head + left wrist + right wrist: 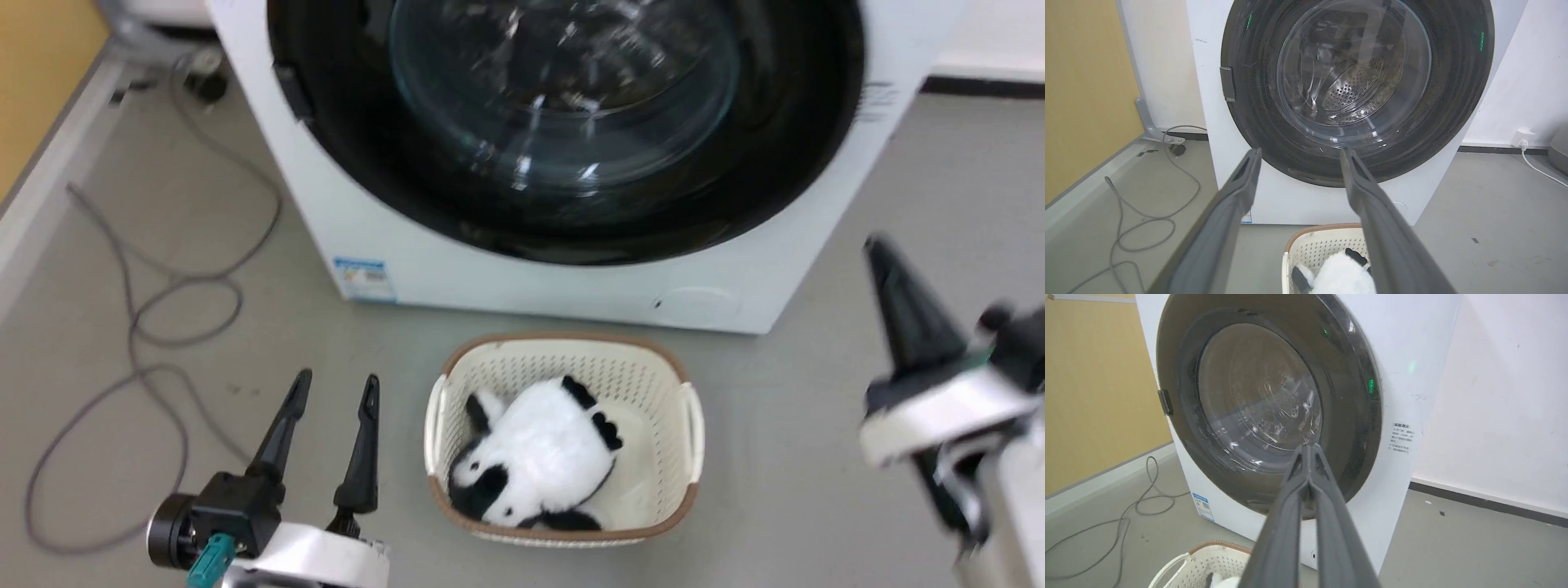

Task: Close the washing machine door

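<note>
The white washing machine fills the top of the head view. Its round black door with the bulging glass window lies flat against the front, shut. The same door faces the left wrist view, and shows at an angle as the door in the right wrist view. My left gripper stands open at the lower left, nothing between its fingers. My right gripper hangs at the right, blurred, its fingertips pressed together, apart from the door.
A cream laundry basket with a black-and-white plush toy sits on the grey floor before the machine, between my arms. Grey cables loop on the floor at the left. A yellow wall stands left, a white wall right.
</note>
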Motion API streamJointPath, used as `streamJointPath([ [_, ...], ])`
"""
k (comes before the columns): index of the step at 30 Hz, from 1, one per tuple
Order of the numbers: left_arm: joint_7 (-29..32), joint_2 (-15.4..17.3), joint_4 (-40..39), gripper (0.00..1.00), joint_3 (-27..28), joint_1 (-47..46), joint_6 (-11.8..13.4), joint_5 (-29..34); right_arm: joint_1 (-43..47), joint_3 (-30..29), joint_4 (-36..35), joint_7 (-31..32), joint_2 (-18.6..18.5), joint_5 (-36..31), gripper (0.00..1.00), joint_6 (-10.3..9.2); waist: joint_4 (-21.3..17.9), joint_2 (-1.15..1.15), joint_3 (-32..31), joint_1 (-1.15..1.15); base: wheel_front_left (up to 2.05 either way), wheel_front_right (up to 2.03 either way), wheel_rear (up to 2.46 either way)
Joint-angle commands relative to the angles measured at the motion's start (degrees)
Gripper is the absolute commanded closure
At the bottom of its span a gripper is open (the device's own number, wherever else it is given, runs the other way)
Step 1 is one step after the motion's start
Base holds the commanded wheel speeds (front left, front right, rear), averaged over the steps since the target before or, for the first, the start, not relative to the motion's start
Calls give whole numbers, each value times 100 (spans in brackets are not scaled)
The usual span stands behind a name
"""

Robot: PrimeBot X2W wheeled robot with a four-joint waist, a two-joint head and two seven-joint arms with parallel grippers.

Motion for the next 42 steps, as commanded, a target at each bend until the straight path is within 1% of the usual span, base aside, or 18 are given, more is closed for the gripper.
streamJointPath([
  [1, -25, 0, 43, 0, 32, 102, 28, -60, 323, -27, -140, -66, 146, -183, 100, -5, -201, 0, -229, 0, 0, 0, 0],
  [4, -25, 0, 109, 0, 53, 192, 47, -115, 791, -204, -357, -97, 463, -335, 100, -5, -243, 0, -338, 0, 0, 0, 0],
  [10, -25, 0, 192, 0, 41, 327, 164, -198, 1501, -558, -710, -139, 1022, -597, 100, -5, -278, 0, -448, 0, 0, 0, 0],
  [14, -25, 0, 238, 0, 41, 397, 229, -239, 1844, -806, -873, -158, 1295, -701, 100, -5, -289, 0, -497, 0, 0, 0, 0],
  [15, -25, 0, 245, 0, 38, 411, 241, -244, 1906, -858, -925, -161, 1341, -747, 61, -5, -292, 0, -504, 0, 0, 0, 0],
  [16, -25, 0, 261, 0, 37, 421, 245, -242, 1959, -889, -993, -163, 1377, -800, 0, -5, -292, 0, -512, 0, 0, 0, 0],
  [19, -25, 0, 291, 0, 62, 415, 281, -210, 2083, -1007, -1227, -165, 1473, -846, 0, -5, -285, 0, -531, 0, 0, 0, 0],
  [23, -25, 0, 281, 0, 88, 393, 315, -205, 2225, -1069, -1368, -166, 1527, -865, 0, -5, -277, 0, -558, 0, 0, 0, 0],
  [29, -25, 0, 166, 0, 130, 383, 360, -154, 2291, -1017, -1391, -167, 1548, -857, 0, -5, -277, 0, -556, 0, 0, 0, 0],
  [35, -25, 0, 150, 0, 159, 363, 312, -143, 2283, -941, -1288, -167, 1551, -783, 0, -5, -258, 0, -511, 0, 0, 0, 0],
  [36, 0, -4, 165, 100, 142, 374, 336, -177, 2224, -940, -1289, -142, 1524, -823, 100, -1, -259, 0, -508, 0, 0, 0, 0],
  [42, 19, -5, 169, 100, 117, 373, 338, -173, 2222, -940, -1288, -127, 1523, -837, 100, -1, -259, 0, -505, 0, 0, 0, 0],
])
